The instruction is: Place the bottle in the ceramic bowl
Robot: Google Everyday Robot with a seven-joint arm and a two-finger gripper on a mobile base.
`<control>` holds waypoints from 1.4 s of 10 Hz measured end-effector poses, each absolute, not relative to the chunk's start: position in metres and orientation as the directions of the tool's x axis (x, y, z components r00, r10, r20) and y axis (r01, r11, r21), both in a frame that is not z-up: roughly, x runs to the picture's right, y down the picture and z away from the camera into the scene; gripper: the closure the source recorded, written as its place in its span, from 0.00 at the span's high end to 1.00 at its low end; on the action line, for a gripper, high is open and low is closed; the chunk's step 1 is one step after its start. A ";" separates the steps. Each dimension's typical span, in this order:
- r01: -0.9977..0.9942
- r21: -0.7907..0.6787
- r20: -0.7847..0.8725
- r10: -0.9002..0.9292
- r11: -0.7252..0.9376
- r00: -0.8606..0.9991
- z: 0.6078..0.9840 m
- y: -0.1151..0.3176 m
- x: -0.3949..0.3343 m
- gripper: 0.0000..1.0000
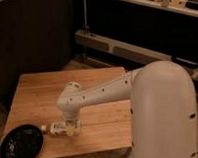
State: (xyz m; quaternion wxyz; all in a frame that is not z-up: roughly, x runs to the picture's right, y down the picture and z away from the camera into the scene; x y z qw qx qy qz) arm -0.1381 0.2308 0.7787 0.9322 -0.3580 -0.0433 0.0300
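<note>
The bottle point(56, 128) is small and pale and lies on its side on the wooden table point(41, 98), near the front edge, with its white cap point(43, 127) pointing left. My gripper point(67, 127) is down at the table right at the bottle's right end, below the white wrist point(70, 104); its tip blends with the bottle. The ceramic bowl point(21, 142) is round, glossy and black, and sits at the table's front left corner, just left of and below the cap.
My large white arm housing point(163, 117) fills the right side and hides the table's right edge. Dark cabinets point(39, 35) stand behind the table, and a low shelf rail point(129, 50) runs at the back right. The floor shows at the far left.
</note>
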 end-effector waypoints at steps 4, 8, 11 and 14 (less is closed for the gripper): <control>-0.028 -0.704 0.044 0.083 0.710 0.996 0.780 0.231 -0.143 0.15; -0.082 -0.699 -0.004 0.111 0.710 0.994 0.779 0.222 -0.141 0.00; -0.149 -0.651 0.004 0.200 0.744 0.980 0.751 0.183 -0.140 0.00; -0.157 -0.634 0.056 0.248 0.757 0.967 0.713 0.152 -0.150 0.00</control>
